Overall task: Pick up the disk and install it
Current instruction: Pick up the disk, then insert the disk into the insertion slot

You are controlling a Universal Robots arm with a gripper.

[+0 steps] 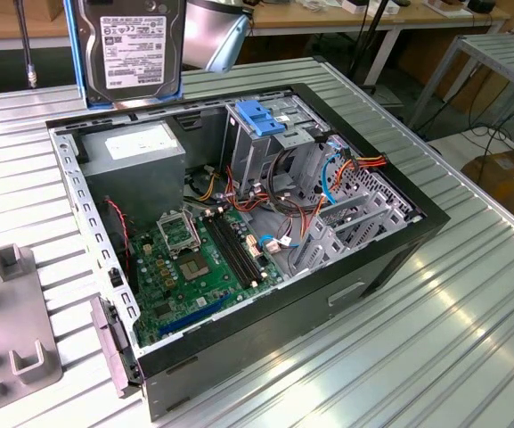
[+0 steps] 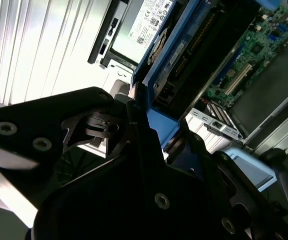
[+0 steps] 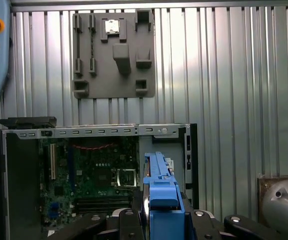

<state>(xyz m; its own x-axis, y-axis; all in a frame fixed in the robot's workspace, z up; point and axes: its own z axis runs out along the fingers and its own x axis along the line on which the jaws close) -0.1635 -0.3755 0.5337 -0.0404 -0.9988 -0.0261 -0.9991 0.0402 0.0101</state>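
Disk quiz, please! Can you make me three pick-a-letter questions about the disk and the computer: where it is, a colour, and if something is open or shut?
1. Where is the disk?
A. Flat on the table
B. Up in the air over the computer case
C. Tucked inside the case

2. What colour are the rails on the disk's edges?
A. Blue
B. Red
C. Yellow

3. How is the computer case?
A. Closed with a lid
B. Wrapped in a bag
C. Open on top

Answers:
1 B: the exterior view shows it standing upright above the case.
2 A: blue strips run down both of its sides.
3 C: the green board and wires show inside.
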